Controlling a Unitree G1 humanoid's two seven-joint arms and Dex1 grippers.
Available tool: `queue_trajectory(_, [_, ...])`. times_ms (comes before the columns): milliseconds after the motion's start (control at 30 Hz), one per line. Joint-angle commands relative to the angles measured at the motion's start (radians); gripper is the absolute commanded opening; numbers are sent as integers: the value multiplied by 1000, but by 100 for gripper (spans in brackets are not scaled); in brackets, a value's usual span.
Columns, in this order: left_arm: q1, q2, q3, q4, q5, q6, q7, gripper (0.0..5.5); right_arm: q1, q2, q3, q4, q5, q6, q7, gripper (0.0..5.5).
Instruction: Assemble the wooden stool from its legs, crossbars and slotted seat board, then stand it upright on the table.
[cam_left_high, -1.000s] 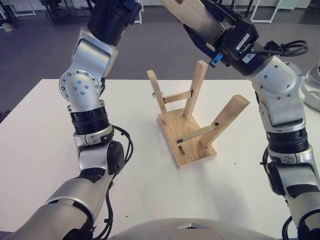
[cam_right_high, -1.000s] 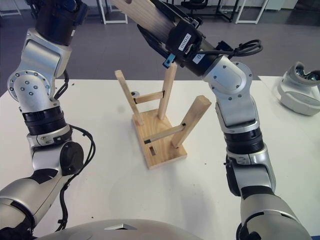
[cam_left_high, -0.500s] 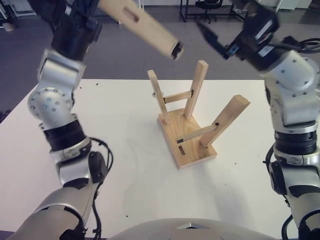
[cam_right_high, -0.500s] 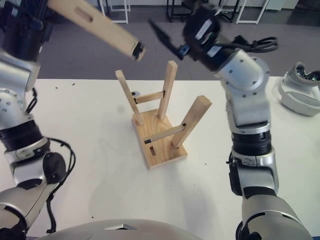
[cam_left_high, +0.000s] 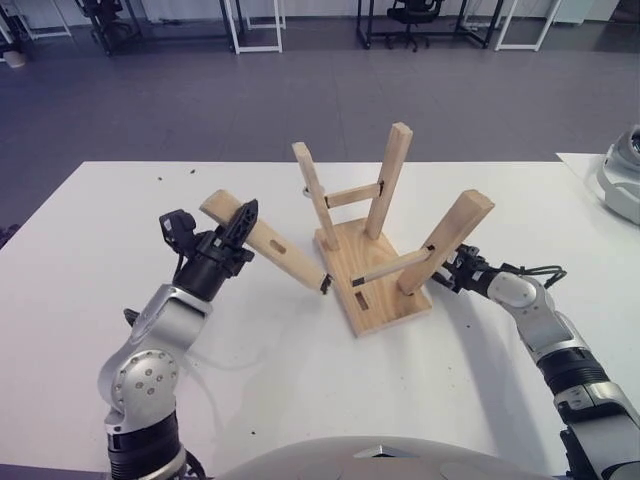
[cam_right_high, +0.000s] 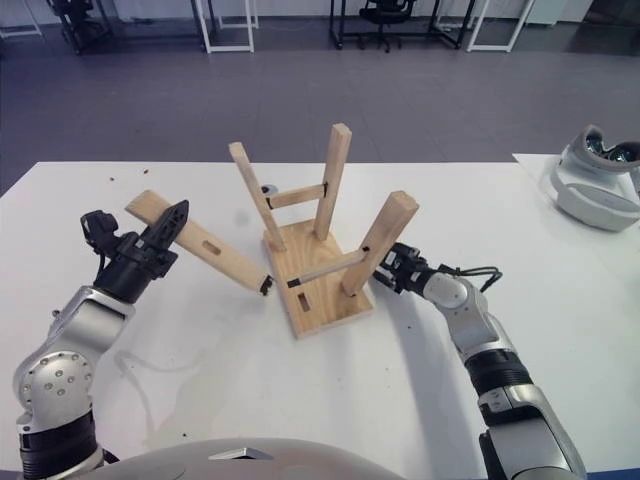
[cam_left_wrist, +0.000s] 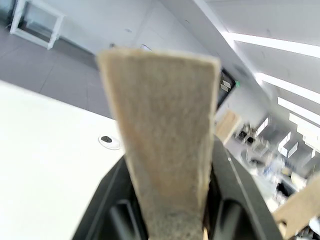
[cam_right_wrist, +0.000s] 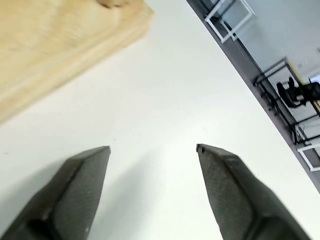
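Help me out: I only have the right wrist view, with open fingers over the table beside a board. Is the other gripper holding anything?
Observer: Yes. The left gripper is shut on a loose leg, held slanted, with its lower end close to the board.
Operator: How many legs are already in the board?
Observer: Three stand up from it. The right leg leans outward.
Operator: Where is my gripper relative to those?
Observer: The right gripper is low, beside the foot of that right leg.
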Motion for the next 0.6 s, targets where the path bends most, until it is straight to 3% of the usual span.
queue_trajectory(33, [43,-39,22,-50,-65,-13,109,107,77,-9,60,-62,6,-39,105,324])
queue_trajectory(333, [153,-63,-13,-107,-73,-23,266,107,131,48,105,-290,70,-4,178,324])
queue_trajectory(600, [137,-18,-21,-63,98,-79,292,107,155,37,106,-353,74,6,210,324])
